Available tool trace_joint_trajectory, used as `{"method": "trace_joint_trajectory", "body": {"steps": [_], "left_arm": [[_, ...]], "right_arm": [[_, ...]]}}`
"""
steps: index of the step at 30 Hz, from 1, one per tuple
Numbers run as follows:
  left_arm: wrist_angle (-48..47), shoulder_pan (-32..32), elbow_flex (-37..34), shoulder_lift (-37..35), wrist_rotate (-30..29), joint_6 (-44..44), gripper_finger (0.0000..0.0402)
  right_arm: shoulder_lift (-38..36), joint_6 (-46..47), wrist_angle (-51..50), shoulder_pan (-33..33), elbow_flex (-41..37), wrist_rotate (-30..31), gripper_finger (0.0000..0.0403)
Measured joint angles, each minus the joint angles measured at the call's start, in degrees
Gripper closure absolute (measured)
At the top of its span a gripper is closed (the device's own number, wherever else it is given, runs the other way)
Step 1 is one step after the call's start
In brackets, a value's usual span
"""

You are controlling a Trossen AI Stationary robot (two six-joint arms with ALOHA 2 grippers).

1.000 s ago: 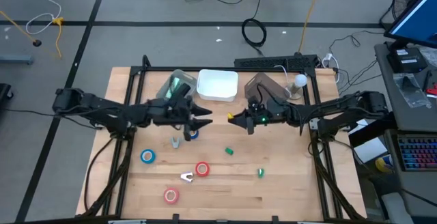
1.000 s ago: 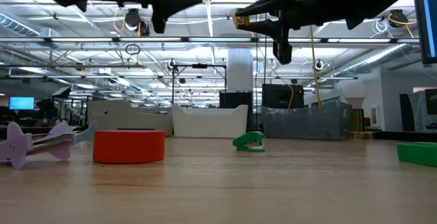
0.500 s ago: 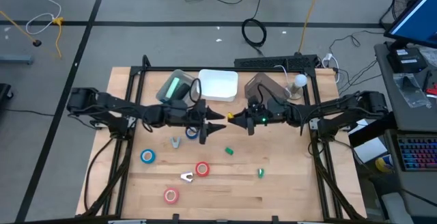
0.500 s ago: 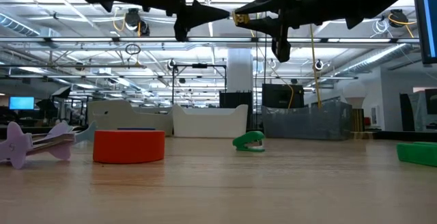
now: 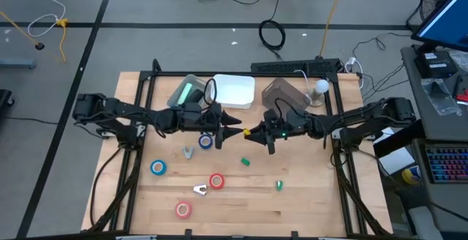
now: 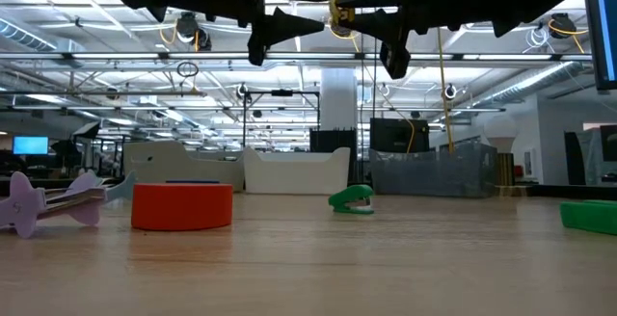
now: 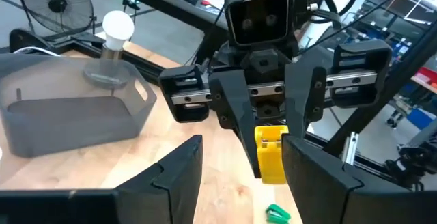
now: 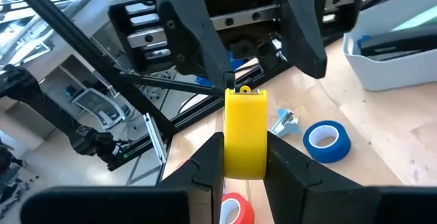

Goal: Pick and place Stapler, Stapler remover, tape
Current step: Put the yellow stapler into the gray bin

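Mid-air handover step, by the look of it — right gripper [image 8: 244, 157] pinching a yellow stapler [image 8: 245, 134] between its fingers, held high above the table [image 5: 314, 196] near centre, facing the left gripper [image 7: 235, 166]. Left gripper spread wide, fingers either side of the stapler's far end in the left wrist view, not yet touching it. Next move probably calls for closing the left fingers squarely on the free end before the right lets go, or else carrying it to a bin; slip risk if grip lands off-centre. Both grippers nose to nose in the high view, well above the wood. Rest of the task's things untouched on the table: blue tape [image 5: 206, 142] just below the left gripper, another blue tape [image 5: 158, 167] further left, red tape [image 5: 216, 181] and pink tape [image 5: 183, 209] toward the front edge, pale stapler remover [image 5: 199, 189] beside the red roll, green stapler [image 5: 246, 162] near centre. White bin [image 5: 233, 91] at the back.
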Motion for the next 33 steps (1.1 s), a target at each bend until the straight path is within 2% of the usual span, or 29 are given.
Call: {"method": "trace_joint_trajectory", "body": {"steps": [33], "left_arm": [[3.21, -0.7, -0.02, 0.08, 6.06, -4.2, 0.0201]], "right_arm": [[-0.04, -0.98, 0.96, -0.09, 0.0, 1.72, 0.0333]]}}
